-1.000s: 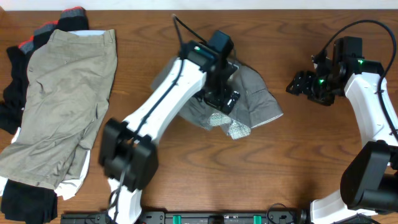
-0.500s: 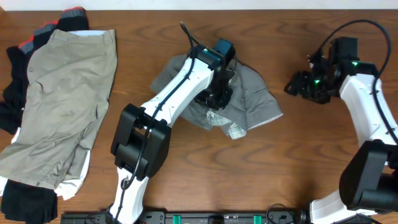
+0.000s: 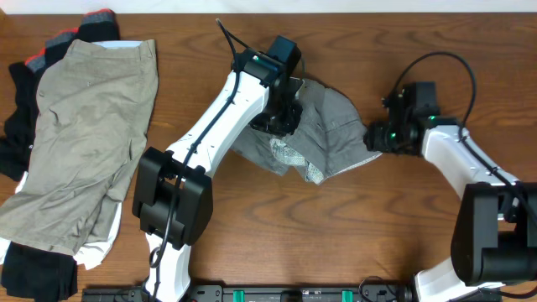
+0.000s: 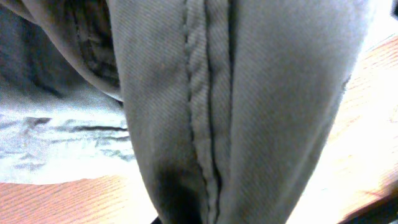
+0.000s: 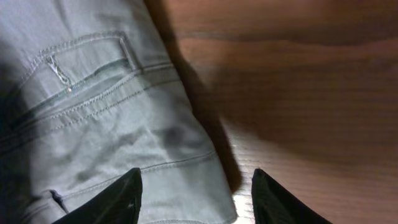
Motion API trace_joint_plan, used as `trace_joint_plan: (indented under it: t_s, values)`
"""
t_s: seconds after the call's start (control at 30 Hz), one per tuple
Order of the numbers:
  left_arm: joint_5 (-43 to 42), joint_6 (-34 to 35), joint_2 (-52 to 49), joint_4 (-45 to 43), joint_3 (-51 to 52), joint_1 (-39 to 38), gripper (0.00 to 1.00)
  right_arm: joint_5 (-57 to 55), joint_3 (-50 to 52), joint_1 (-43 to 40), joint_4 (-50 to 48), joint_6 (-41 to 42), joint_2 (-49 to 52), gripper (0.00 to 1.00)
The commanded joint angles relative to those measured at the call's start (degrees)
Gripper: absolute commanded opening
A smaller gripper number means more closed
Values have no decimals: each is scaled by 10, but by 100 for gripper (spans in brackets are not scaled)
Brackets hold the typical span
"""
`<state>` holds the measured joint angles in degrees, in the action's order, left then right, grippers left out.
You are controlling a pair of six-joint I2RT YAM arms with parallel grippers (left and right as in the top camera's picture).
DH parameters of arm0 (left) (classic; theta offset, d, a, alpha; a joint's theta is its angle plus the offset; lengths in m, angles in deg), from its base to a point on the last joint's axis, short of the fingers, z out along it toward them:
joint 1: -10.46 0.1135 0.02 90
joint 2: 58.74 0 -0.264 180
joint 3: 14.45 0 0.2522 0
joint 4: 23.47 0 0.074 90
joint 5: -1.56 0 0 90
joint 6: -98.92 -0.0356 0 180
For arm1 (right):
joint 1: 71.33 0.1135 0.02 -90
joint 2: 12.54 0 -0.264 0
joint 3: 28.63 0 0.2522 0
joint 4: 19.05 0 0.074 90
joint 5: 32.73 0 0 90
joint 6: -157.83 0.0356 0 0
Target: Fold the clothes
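The left gripper [image 3: 279, 118] pinched the grey shorts [image 3: 336, 134] on the table [image 3: 336, 239].
The right gripper [image 3: 374, 137] hung spread at the shorts' edge; the khaki pile [image 3: 84, 143] lay well apart from them.

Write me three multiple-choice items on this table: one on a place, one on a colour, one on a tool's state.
1. Where do the khaki shorts lie?
A. at the table's left end
B. at its right end
C. along its front edge

2. What colour are the shorts at mid-table?
A. red
B. grey
C. white

3. How is the left tool?
A. open above bare wood
B. open over the khaki shorts
C. shut on the grey shorts

Key:
1 A, the overhead view shows them spread over the left end.
2 B, the overhead and both wrist views show grey cloth.
3 C, its wrist view is filled with bunched grey cloth.
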<state>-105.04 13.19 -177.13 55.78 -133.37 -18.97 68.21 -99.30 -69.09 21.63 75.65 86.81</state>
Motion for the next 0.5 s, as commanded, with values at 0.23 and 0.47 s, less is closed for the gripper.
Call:
trace_joint_plan:
  t_s: [0.23, 0.47]
  values:
    - [-3, 3, 12, -5, -10, 4, 6, -32, 54, 31, -83, -22, 30, 54]
    - [-3, 3, 12, -12, -10, 12, 6, -19, 54, 31, -109, -13, 80, 1]
